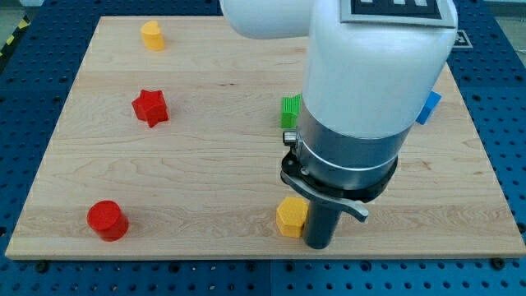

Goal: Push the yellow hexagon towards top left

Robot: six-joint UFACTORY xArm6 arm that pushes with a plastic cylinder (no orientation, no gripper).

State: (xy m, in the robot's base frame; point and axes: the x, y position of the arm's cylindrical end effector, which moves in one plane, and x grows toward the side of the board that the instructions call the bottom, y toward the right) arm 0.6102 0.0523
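Observation:
A yellow hexagon point(290, 217) lies near the board's bottom edge, a little right of centre. My tip point(317, 244) rests on the board right beside it, on its right side, touching or nearly touching it. The arm's large white and grey body hangs above and hides the board behind it. A second yellow block point(152, 35) stands near the view's top left.
A red star point(150, 107) lies at the left. A red cylinder point(107, 220) sits at the bottom left. A green block point(291, 110) is partly hidden by the arm at the centre. A blue block point(428, 108) peeks out at the right. The wooden board point(205, 156) rests on a blue perforated table.

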